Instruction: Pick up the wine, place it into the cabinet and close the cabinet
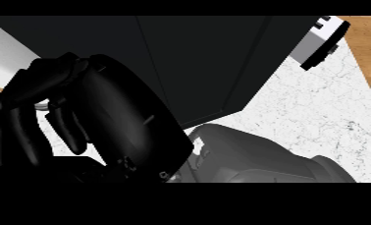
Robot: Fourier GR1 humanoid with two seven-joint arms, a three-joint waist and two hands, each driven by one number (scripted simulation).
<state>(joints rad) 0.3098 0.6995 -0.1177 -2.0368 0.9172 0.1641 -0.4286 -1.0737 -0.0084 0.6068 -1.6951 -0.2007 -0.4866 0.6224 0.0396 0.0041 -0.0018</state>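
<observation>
1. Closest to camera, at left: black right hand (pixel 109 116), fingers (pixel 69 128) curled; anything held hidden, wine not discernible.
2. Behind, centre: dark cabinet (pixel 203 67) standing on white marbled counter (pixel 311 116).
3. Lower right: grey forearm (pixel 253 157) of the same right arm.
4. Top right: grey-and-white appliance (pixel 319 42), wooden surface (pixel 358 42) beyond.

No readable text, label, brand, number or sign on any visible surface.
</observation>
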